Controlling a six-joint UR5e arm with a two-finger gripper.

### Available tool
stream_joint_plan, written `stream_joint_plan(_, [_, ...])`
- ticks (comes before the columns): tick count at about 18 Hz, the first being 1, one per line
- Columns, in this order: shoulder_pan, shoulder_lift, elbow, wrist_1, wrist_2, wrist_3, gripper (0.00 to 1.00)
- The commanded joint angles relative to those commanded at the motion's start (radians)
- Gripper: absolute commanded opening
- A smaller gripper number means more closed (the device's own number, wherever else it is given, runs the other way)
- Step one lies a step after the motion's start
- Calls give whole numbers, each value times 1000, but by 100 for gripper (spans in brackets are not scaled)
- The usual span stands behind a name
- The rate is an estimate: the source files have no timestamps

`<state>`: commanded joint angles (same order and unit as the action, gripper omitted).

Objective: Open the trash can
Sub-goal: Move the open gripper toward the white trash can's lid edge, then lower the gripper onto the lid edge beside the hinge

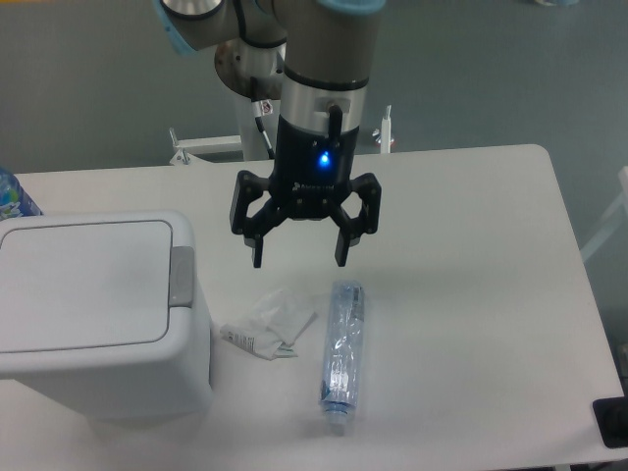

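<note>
The trash can is a large light grey-white bin at the left of the table, its flat lid down and a darker grey tab on the lid's right edge. My gripper hangs open above the table, to the right of the tab and a little higher in the picture. Nothing is between its two fingers. It is not touching the bin.
A crumpled white wrapper lies just right of the bin. A clear plastic bottle lies lengthwise beside it, below the gripper. A blue bottle top shows at the left edge. A dark object sits at the table's right front corner.
</note>
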<state>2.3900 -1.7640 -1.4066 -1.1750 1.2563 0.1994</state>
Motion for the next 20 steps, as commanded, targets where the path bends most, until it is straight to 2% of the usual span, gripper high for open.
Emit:
stream_joint_plan(4, [-18,-5,-12,0,-3,-9,100])
stream_joint_plan(9, [-43,-11,-14,2,-31,-106,100])
stream_joint_plan(20, [-72,-9,-40,0,-46,-109,100])
